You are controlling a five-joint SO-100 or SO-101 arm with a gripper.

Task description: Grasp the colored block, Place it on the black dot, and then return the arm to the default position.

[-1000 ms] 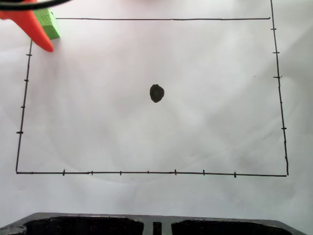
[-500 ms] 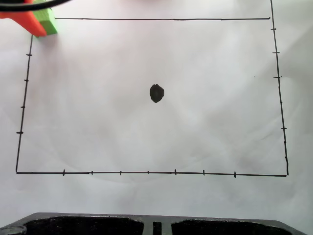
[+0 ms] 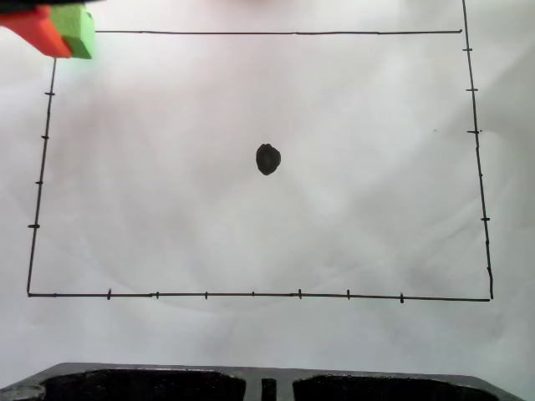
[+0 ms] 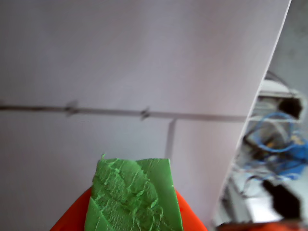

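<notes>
The rough, foam-like green cube (image 4: 132,197) sits clamped between the orange plastic pincer (image 4: 132,211) fingers, well apart from the round black dot (image 3: 267,159) on white paper (image 3: 251,234).

White paper sheet (image 3: 167,334) covers the table, ruled with a black border and ticks (image 3: 251,294). Dark moulded edge (image 3: 150,384) along bottom. Tangled blue cables (image 4: 279,149) beyond the paper's edge, blurred.

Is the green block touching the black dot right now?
Apart. The fixed view shows the green block at the top left corner, against the orange gripper, while the black dot sits mid-sheet with bare white paper between them.
</notes>
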